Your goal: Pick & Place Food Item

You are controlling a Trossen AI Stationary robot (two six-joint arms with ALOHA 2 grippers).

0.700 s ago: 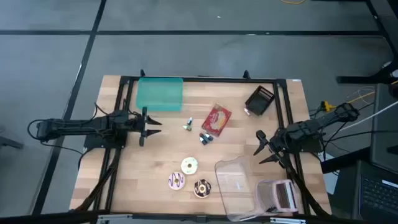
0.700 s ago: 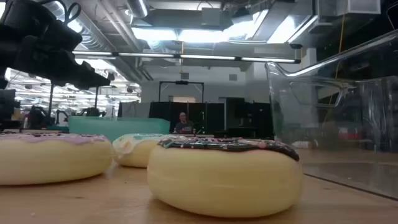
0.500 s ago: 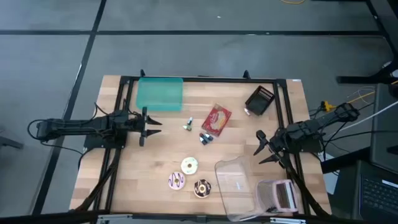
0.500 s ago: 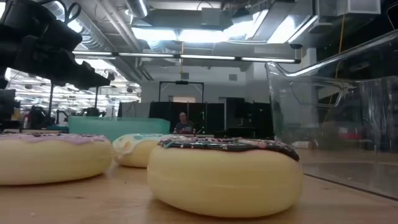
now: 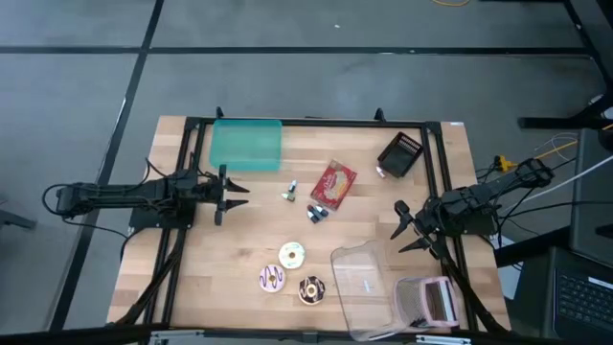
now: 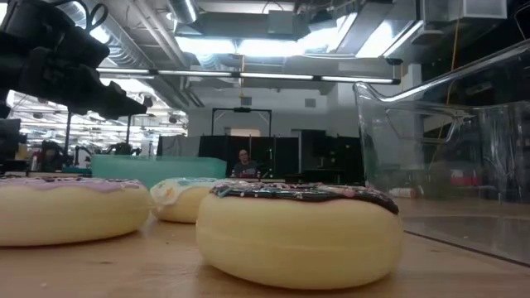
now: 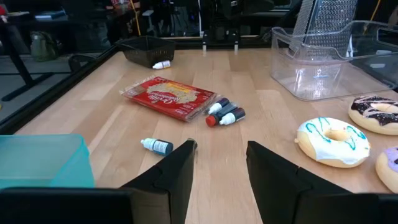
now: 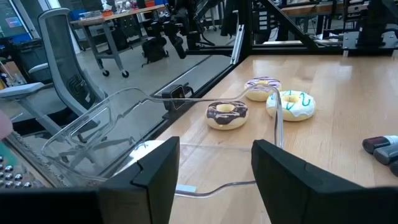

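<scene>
Three doughnuts (image 5: 291, 270) lie just beside the clear container (image 5: 365, 287). Left tool (image 5: 233, 195) and right tool (image 5: 402, 230) hover with fingers apart, holding nothing.

Only one item bore print: the red snack packet (image 7: 171, 98) lying near the middle of the table (image 7: 261, 155) carried pale lettering across its face, but the letters were too blurred to be read.

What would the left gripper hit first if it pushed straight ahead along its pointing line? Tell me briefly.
Likely the small green-capped bottle, lying just ahead of the open left gripper. Past it lie the red snack packet and two dark bottles. Exact alignment is uncertain.
</scene>
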